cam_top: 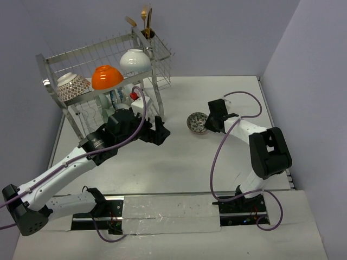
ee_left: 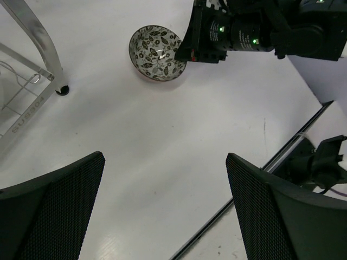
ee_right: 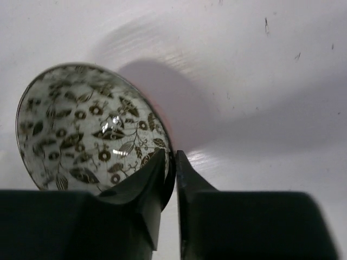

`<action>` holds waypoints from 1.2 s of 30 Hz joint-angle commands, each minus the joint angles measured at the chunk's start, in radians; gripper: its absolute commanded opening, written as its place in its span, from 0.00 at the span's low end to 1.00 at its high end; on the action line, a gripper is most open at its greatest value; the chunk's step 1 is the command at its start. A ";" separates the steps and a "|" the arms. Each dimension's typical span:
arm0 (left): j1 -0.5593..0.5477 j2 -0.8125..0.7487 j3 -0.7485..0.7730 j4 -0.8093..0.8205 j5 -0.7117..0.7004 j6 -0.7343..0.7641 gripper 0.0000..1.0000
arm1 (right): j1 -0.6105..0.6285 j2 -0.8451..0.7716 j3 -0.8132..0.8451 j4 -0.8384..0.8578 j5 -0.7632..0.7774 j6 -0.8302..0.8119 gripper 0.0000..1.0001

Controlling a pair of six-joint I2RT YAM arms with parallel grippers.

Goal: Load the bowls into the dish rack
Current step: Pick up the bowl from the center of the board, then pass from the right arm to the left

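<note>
Lifting the bowl (ee_right: 87, 130) wants a firm pinch first: the right gripper (ee_right: 169, 162) clamps its five-o'clock rim, one finger each side. It sits on the table (cam_top: 179, 162), four o'clock of the rack (cam_top: 160, 67). The left gripper (ee_left: 165, 162) gapes, empty.

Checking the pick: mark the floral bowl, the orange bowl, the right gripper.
floral bowl (ee_left: 156, 51), left wrist view, patterned inside
orange bowl (cam_top: 107, 77), top view, outer wall
right gripper (ee_right: 171, 158), right wrist view, between fingertips

White table (cam_top: 179, 162) bears dish rack (cam_top: 157, 65); patterned bowl (cam_top: 197, 122)
</note>
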 commanded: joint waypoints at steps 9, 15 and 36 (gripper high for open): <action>-0.051 0.052 -0.024 -0.011 -0.084 0.324 0.99 | 0.080 -0.097 -0.001 0.027 -0.063 -0.096 0.00; -0.070 0.099 -0.047 -0.016 0.085 0.475 0.99 | 0.258 -0.077 0.098 -0.108 -0.101 -0.171 0.00; -0.166 0.017 -0.226 -0.022 0.197 0.980 0.81 | 0.422 -0.166 0.273 -0.326 -0.204 -0.279 0.00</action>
